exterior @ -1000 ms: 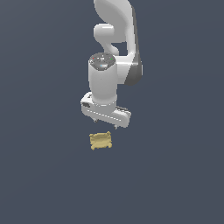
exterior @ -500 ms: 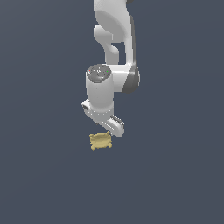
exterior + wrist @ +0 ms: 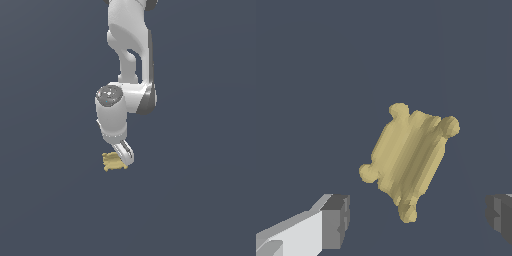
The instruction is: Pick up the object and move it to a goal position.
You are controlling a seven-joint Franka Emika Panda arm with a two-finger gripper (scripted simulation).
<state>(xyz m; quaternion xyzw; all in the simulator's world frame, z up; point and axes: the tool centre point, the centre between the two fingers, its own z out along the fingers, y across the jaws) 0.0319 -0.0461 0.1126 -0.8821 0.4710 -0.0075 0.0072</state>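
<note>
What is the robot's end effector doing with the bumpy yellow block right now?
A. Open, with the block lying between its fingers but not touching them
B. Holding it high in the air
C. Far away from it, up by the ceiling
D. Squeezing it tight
A. In the wrist view the end effector is open, and the yellow block lies flat with a clear gap to each of the fingers.
</note>
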